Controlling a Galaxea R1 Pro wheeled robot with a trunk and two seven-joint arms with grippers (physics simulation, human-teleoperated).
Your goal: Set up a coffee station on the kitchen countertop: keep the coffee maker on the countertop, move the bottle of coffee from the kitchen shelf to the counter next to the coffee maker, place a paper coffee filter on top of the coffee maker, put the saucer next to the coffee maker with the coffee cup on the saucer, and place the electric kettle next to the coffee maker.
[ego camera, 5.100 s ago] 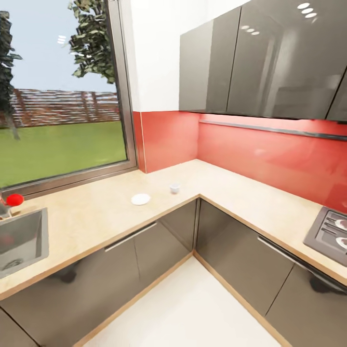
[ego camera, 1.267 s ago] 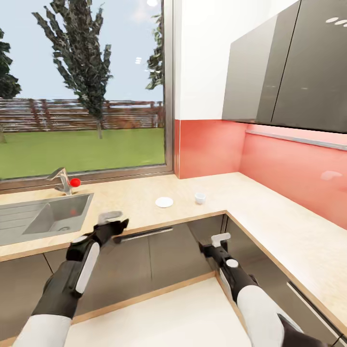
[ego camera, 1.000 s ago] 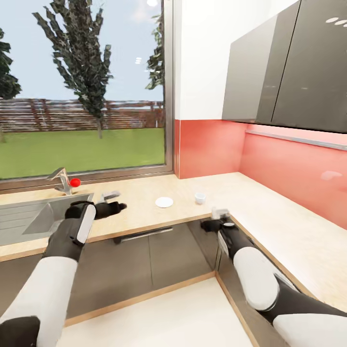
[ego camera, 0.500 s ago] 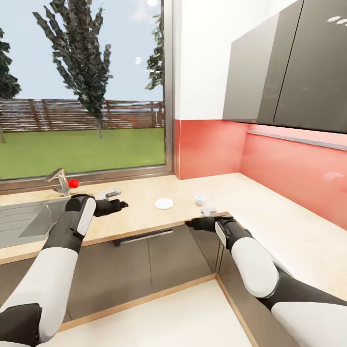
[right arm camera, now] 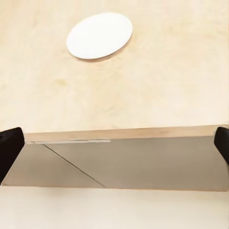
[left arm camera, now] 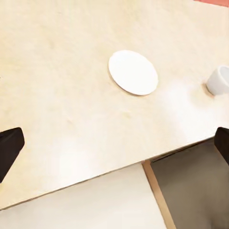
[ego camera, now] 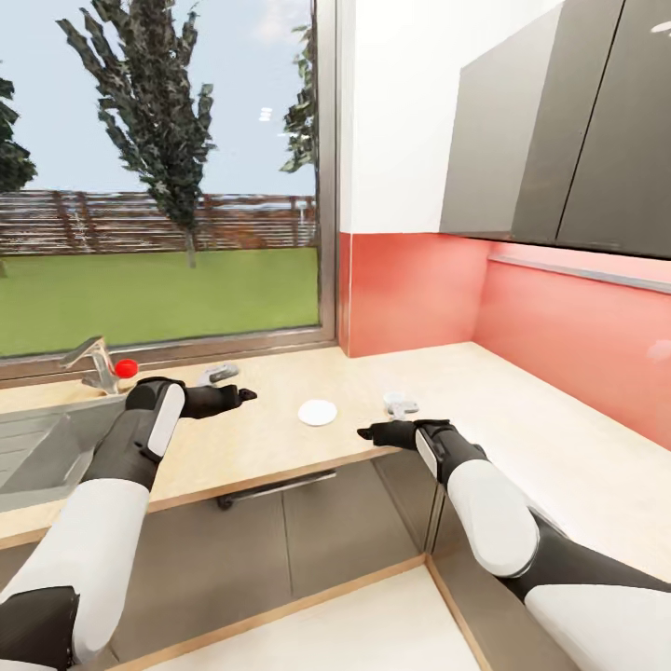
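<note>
On the light tan kitchen countertop [ego camera: 280,447] lies the small white saucer [ego camera: 318,412], also seen in both wrist views [left arm camera: 133,72] [right arm camera: 99,35]. The white coffee cup [left arm camera: 218,80] stands a short way beside it, apart from it. My left gripper [ego camera: 238,387] hovers open over the counter, left of the saucer. My right gripper [ego camera: 384,419] is open at the counter's front edge, right of the saucer, close to where the cup stands. The thin kitchen shelf [ego camera: 568,271] runs along the red backsplash. Coffee maker, bottle of coffee, paper coffee filter and electric kettle are out of view.
A steel sink [ego camera: 37,447] with a tap and red knob [ego camera: 124,367] sits at the left under a large window. Glossy grey upper cabinets [ego camera: 559,140] hang over the right run of the L-shaped counter. A cabinet handle [ego camera: 280,486] juts out below the edge.
Both arms have risen from in front of the cabinets to counter height and reached forward. The right gripper now sits at the edge near the cup. The camera has shifted slightly.
</note>
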